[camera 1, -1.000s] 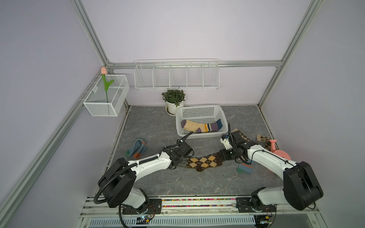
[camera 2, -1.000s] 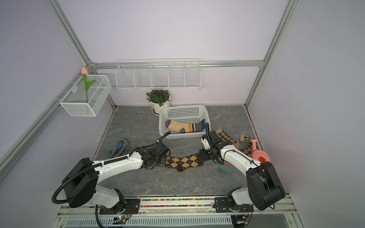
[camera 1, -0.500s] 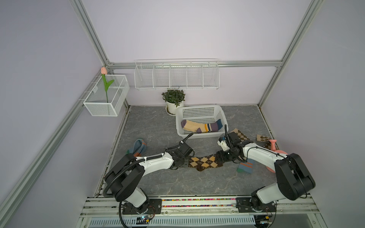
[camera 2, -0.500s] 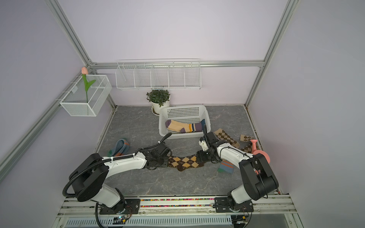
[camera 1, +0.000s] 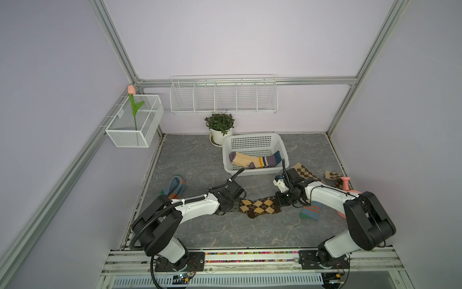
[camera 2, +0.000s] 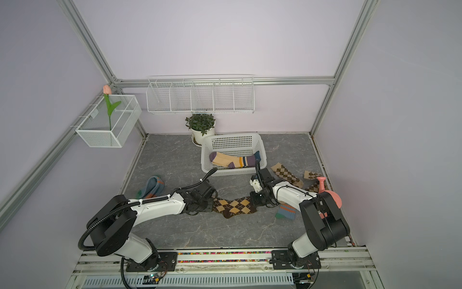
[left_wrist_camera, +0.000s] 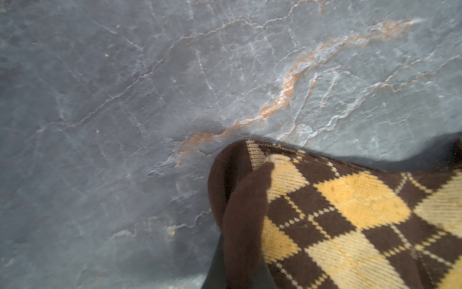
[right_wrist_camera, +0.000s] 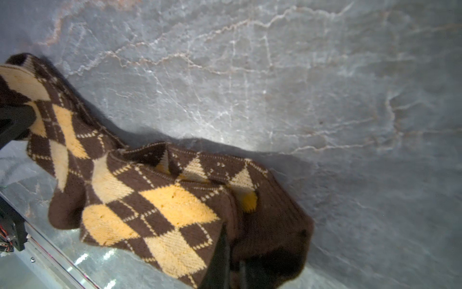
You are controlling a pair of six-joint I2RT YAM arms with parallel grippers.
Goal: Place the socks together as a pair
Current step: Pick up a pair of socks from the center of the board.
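The dark-brown argyle sock (camera 1: 260, 207) (camera 2: 235, 206) lies stretched across the middle of the grey counter (camera 1: 200, 162), between the two arms, with a gripper at each end. The left gripper (camera 1: 232, 205) (camera 2: 205, 205) is clamped tight on the sock's end nearer the left arm. In the left wrist view a plain brown fold of the sock (left_wrist_camera: 350, 225) rises off the counter into the closed jaws. The right gripper (camera 1: 282, 200) (camera 2: 255, 200) is closed on the opposite end. In the right wrist view its dark fingers (right_wrist_camera: 220, 260) pinch the plain brown band of the sock (right_wrist_camera: 162, 200), and the rest of the fabric sags back to the counter. A second layer of the same pattern shows along one edge there, and I cannot tell whether it is a fold or another sock

A cream sock with purple toe (camera 1: 252, 160) lies inside the white basket (camera 1: 250, 137) behind the held sock. Two tan argyle socks (camera 1: 305, 172) (camera 1: 333, 175) lie beyond the right arm, near the pink watering can (camera 1: 346, 185). One blue sock with orange stripes (camera 1: 311, 211) sits just beside the right forearm, and another (camera 1: 175, 186) lies well apart, outside the left arm
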